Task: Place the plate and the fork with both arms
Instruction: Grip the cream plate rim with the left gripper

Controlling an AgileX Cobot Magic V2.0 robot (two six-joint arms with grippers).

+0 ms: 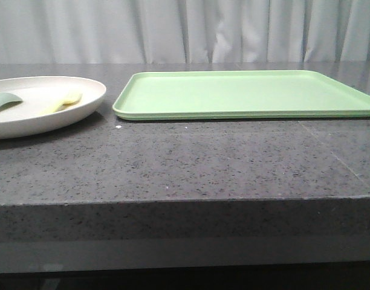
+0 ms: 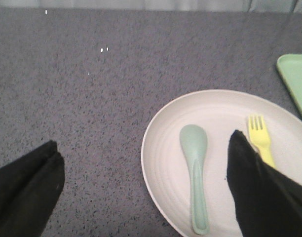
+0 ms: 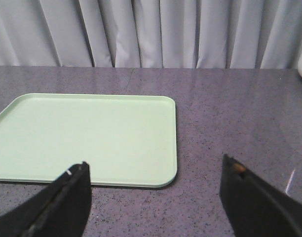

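Lifting the plate [image 2: 225,118] will call for a rim grasp: it looks stiff, matte and shallow, so take it at the raised edge, judging it light but awkward. It sits on the counter [image 1: 185,163] just left of the green tray [image 1: 245,93], carrying the fork [image 2: 260,138] and a teal spoon [image 2: 195,168]. The fork looks thin and slippery; pinch its handle. Your left gripper [image 2: 141,187] hangs wide open over the plate's edge, holding nothing. Your right gripper [image 3: 156,197] gapes wide too, empty, near the tray.

Cream plate [image 2: 166,163], yellow fork [image 2: 259,136], green tray [image 1: 245,93].
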